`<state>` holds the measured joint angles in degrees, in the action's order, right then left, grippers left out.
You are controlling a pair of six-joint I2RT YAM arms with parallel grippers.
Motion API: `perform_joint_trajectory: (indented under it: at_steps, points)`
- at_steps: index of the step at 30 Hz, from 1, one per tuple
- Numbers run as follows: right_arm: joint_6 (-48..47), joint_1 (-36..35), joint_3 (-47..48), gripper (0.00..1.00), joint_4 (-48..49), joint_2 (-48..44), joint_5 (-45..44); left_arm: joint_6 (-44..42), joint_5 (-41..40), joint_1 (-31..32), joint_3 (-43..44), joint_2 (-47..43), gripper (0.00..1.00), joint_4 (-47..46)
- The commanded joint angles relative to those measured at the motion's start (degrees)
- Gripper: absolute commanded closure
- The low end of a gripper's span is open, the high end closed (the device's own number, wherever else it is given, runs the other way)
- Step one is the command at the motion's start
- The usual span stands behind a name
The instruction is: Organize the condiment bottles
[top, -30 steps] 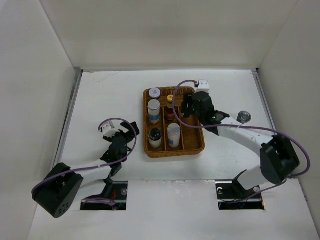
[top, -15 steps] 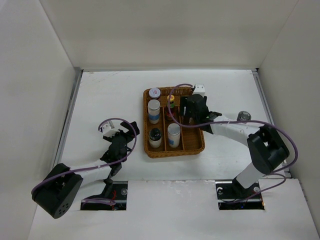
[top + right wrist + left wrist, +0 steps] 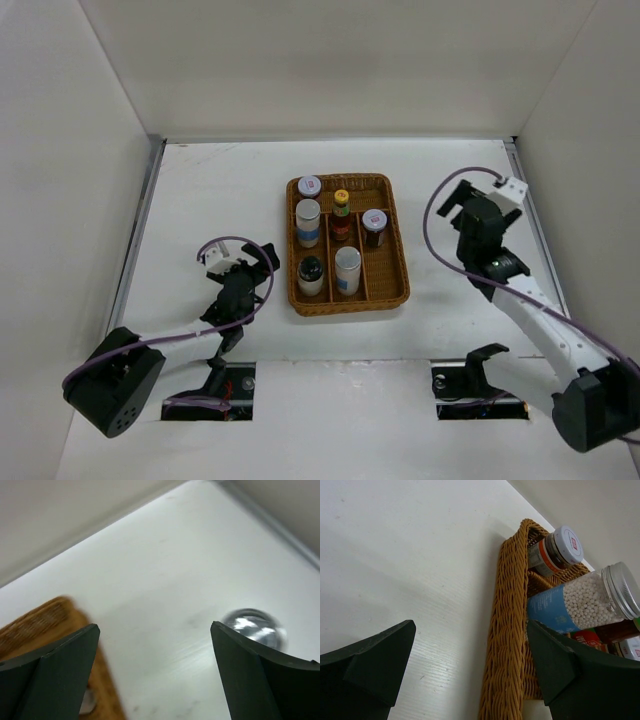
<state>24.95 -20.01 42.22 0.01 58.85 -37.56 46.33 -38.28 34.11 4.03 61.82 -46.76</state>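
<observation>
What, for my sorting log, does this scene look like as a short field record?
tray: mid-table, three columns
left column: rear jar, left shaker, dark bottle
middle column: sauce bottle, middle shaker
right column: right jar
outside tray: grinder, on table, apart from tray
left gripper: open, empty, beside tray
right gripper: open, empty, over table between tray and grinder

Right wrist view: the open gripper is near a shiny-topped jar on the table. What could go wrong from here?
1. The shiny-topped jar sits off-centre, close to one finger of the right gripper; closing in like this could tip it.
2. In the tray, the right compartment already holds a small jar; a drop-off beside it could knock that one.
</observation>
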Motion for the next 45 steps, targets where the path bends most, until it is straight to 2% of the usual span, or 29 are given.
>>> perform_joint_trajectory:
  at_steps: [1,3,8,14,18,22,28,31,35,38,43,45]
  points:
    - [2.65,4.31,-1.96,0.0,-7.99,-2.86,-8.92,0.52,0.66,0.65,1.42,-1.61,0.04,-2.37]
    - [2.39,7.21,-2.14,0.0,-11.16,-3.48,-11.21,0.52,0.49,0.74,1.33,-1.71,0.04,-2.37]
    - [0.89,9.33,-3.89,0.0,-10.03,-0.85,-11.13,0.52,0.49,1.0,0.98,-3.29,0.04,-1.93]
    - [1.07,13.54,-4.07,0.0,-5.29,5.3,-1.83,0.52,0.49,1.27,0.89,-3.73,0.04,-1.84]
    - [0.98,16.36,-3.37,0.01,-2.31,8.03,1.43,0.52,0.58,1.18,1.07,-2.58,0.04,-2.19]
    - [0.54,17.51,-2.93,0.14,1.39,10.49,3.8,0.52,0.4,1.0,1.15,-2.15,0.04,-2.28]
    - [1.5,17.77,-3.72,0.41,2.27,9.8,5.83,0.52,0.31,0.83,1.15,-2.24,0.04,-2.19]
    - [1.77,17.07,-4.51,0.45,1.48,5.06,4.7,0.52,0.67,0.65,1.33,-1.62,0.04,-2.28]
    - [1.07,7.6,-3.73,0.46,-3.51,-5.48,2.23,0.52,0.49,0.56,1.5,-1.53,0.03,-2.02]
    - [0.72,-1.36,-1.79,0.47,-6.59,-9.62,2.05,0.52,0.67,0.21,1.68,-1.35,0.03,-1.76]
    - [3.0,-18.67,1.2,0.46,-8.45,-8.59,1.7,0.43,0.67,-0.05,2.29,-0.65,0.03,-1.75]
    - [3.35,-22.73,1.9,0.46,-7.49,-6.48,1.09,0.43,0.67,-0.4,2.3,-0.65,0.02,-1.75]
